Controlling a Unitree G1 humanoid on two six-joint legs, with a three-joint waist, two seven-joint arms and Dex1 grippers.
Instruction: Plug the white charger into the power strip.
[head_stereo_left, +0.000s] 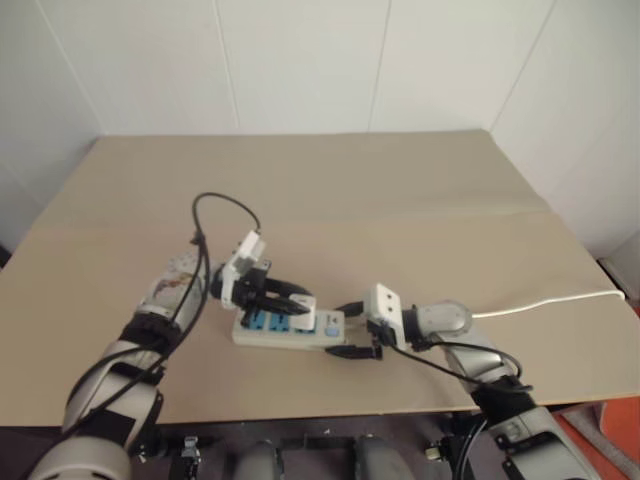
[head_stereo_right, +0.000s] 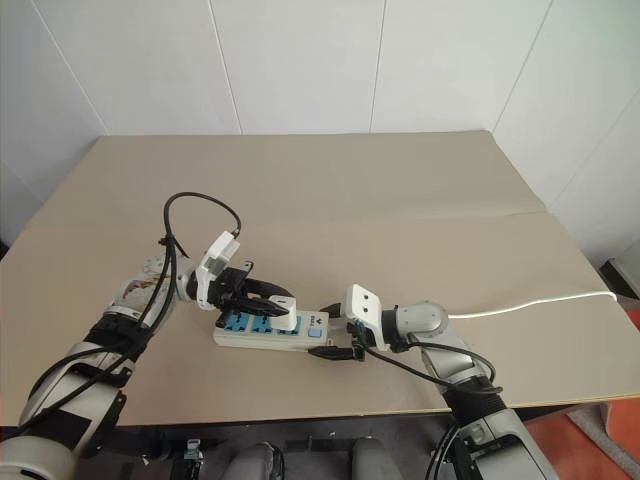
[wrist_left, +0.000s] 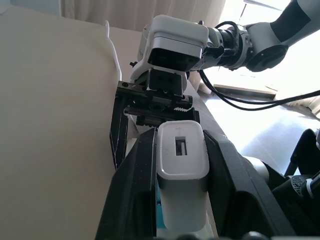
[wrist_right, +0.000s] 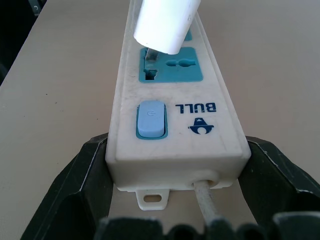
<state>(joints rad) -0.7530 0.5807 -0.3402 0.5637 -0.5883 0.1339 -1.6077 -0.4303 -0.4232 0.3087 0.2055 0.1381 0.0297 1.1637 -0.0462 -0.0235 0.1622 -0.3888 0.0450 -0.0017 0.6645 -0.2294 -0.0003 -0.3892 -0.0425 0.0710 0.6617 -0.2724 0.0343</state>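
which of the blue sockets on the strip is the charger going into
The blue socket nearest the switch: the white charger sits above it with its prongs at the slots; the other sockets lie farther along the power strip.

smooth white plastic charger (wrist_left: 182, 165), matt tan tabletop (head_stereo_left: 400, 190)

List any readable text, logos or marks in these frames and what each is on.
"BULL", with a small blue logo beside it: on the power strip, next to its blue switch, read upside down in the right wrist view.
A faint mark on the switch: too faint to read.
The white charger: no readable text.
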